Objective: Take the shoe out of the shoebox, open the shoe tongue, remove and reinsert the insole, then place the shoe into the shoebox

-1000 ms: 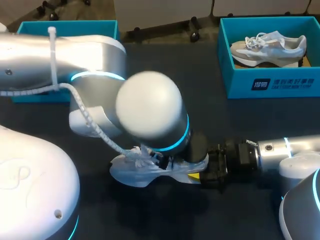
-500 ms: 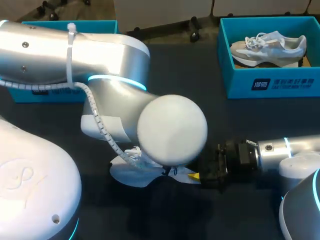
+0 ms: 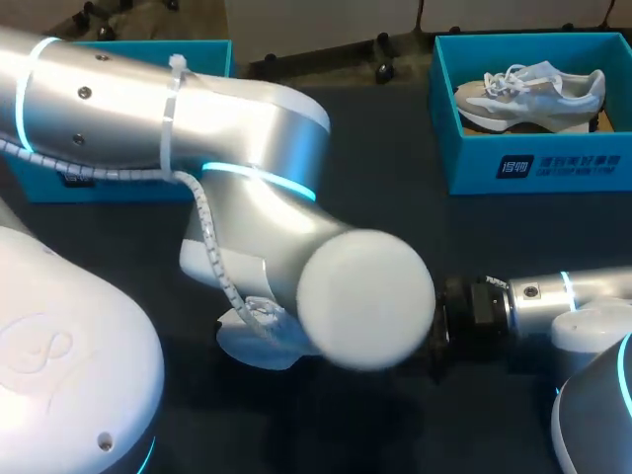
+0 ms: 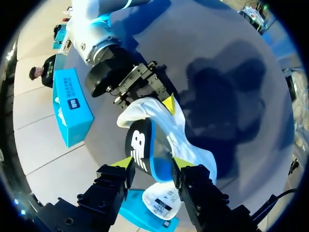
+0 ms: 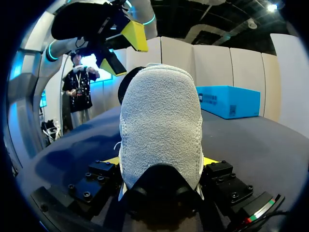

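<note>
Left arm (image 3: pixel 247 197) swung right | left fingers (image 4: pixel 123 164) grasp insole (image 4: pixel 144 150); right fingers (image 4: pixel 169 103) clamp shoe (image 5: pixel 160 125)

1. Left arm (image 3: pixel 247 128): brushed silver tube sections with small dark screws, a rounded matte joint cap (image 3: pixel 365 311) and cyan light rings (image 3: pixel 259 176) at the joints.
2. A white spiral-wrapped cable (image 3: pixel 205 242) runs along it, strapped by a white cable tie (image 3: pixel 172 99).
3. Right arm (image 3: pixel 592 296): silver with a thin cyan ring and a black wrist section (image 3: pixel 476 314).
4. Left gripper (image 4: pixel 153 163) and right gripper (image 5: pixel 161 160): black machined blocks with socket screws. The fingers (image 4: pixel 122 164) are tipped bright yellow.
5. Base housing (image 3: pixel 69 365): glossy white with a faint emblem.
</note>
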Robot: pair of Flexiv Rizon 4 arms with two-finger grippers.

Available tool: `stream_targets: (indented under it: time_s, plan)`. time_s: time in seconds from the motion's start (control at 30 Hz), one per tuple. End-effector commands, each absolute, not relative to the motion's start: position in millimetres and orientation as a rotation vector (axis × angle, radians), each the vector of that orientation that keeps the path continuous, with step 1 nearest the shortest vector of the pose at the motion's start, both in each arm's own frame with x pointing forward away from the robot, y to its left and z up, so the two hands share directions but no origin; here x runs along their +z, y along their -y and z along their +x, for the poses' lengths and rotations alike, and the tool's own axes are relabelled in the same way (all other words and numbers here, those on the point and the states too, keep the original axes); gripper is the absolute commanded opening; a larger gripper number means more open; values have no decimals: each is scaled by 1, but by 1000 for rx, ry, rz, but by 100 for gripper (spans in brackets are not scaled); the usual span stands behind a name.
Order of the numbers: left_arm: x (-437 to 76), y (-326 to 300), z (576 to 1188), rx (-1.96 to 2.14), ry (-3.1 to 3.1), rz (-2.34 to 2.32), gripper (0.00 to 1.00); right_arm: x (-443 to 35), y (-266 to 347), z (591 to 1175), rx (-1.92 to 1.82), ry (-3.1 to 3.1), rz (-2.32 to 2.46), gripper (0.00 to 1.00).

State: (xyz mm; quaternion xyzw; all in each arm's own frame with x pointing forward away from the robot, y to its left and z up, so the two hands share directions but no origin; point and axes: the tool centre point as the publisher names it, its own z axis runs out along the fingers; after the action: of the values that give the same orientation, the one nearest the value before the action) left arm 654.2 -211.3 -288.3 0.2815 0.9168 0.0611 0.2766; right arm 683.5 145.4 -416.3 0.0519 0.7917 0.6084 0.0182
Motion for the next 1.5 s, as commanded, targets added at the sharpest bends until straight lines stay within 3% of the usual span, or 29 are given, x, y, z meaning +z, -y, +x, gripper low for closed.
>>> stream_targets:
  time_s: [0.03, 0.93, 0.97, 1.13, 1.5]
  plan:
    - [-296, 217, 647, 241, -2405, 732, 48, -417, -146, 683, 1887, -2460, 162, 0]
    - [-307, 224, 668, 254, -2379, 684, 42, -417, -146, 683, 1887, -2460, 162, 0]
    - [-307, 224, 669, 253, -2379, 681, 38, -417, -146, 683, 1887, -2460, 162, 0]
    - [-308, 222, 675, 243, -2390, 647, 0, -417, -146, 683, 1887, -2460, 162, 0]
    - [-300, 211, 692, 53, -2523, 425, 0, -417, -146, 683, 1887, -2460, 162, 0]
